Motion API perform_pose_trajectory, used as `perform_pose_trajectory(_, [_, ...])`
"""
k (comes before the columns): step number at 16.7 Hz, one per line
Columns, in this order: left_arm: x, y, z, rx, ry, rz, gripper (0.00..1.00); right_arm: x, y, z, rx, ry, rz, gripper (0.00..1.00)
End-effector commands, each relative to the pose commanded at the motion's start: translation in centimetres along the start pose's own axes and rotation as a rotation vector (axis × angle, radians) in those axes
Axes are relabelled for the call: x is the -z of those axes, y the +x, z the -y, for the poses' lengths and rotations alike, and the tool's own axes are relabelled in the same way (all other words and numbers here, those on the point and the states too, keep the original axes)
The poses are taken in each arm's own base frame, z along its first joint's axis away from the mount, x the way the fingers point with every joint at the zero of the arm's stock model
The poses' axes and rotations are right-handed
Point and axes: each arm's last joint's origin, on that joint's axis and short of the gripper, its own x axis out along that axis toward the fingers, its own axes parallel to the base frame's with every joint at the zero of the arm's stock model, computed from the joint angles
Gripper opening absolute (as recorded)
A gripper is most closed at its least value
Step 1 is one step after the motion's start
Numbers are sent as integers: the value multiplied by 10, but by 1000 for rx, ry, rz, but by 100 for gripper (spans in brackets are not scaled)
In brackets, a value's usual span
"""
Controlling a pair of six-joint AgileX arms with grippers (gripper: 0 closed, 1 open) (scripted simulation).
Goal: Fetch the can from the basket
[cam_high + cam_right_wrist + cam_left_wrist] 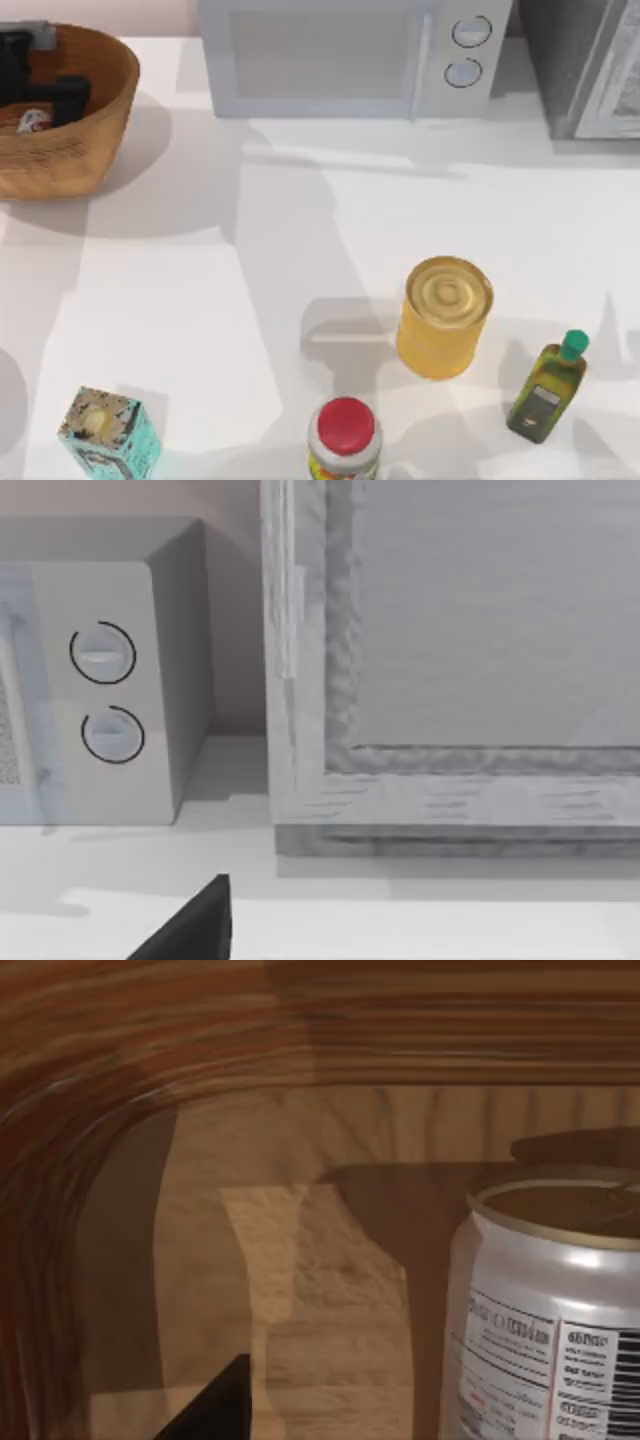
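- Along the near edge of the white desk (300, 260) stand a teal patterned carton (108, 434) at the left and a red-lidded jar (345, 438) near the middle.
- Just behind and to the right of the jar stands a large yellow can (445, 316), upright, with a green-capped oil bottle (547, 388) beside it on the right.
- The middle of the desk is bare white surface crossed by shadows.
- At the far left corner sits the basket (70, 150), round, brown and woven.
- The left gripper (45, 95) reaches down inside the basket; I cannot tell how its jaws stand.
- The can (32, 121) lies inside the basket, just beside that gripper; the left wrist view has it close up (545, 1310), white with printed label text and a pale rim, resting on the basket floor by the ribbed wall.
- At the far edge stand a microwave (350, 55) and, to its right, a grey cabinet (590, 65).
- The right wrist view faces the microwave's dials and the cabinet; a dark fingertip (190, 925) of the right arm's jaws shows, whose state I cannot tell.
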Motion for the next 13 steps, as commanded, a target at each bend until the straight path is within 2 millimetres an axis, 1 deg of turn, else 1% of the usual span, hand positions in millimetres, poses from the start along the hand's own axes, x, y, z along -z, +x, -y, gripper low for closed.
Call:
perform_pose_trajectory(10, [0, 0, 0, 0, 0, 0, 2, 0, 0, 0, 0, 0, 0, 100])
perform_pose_trajectory(11, [0, 0, 0, 0, 0, 0, 0, 0, 0, 0, 0, 0, 0, 100])
perform_pose_trajectory(13, [0, 0, 0, 0, 0, 0, 0, 0, 0, 0, 0, 0, 0, 100])
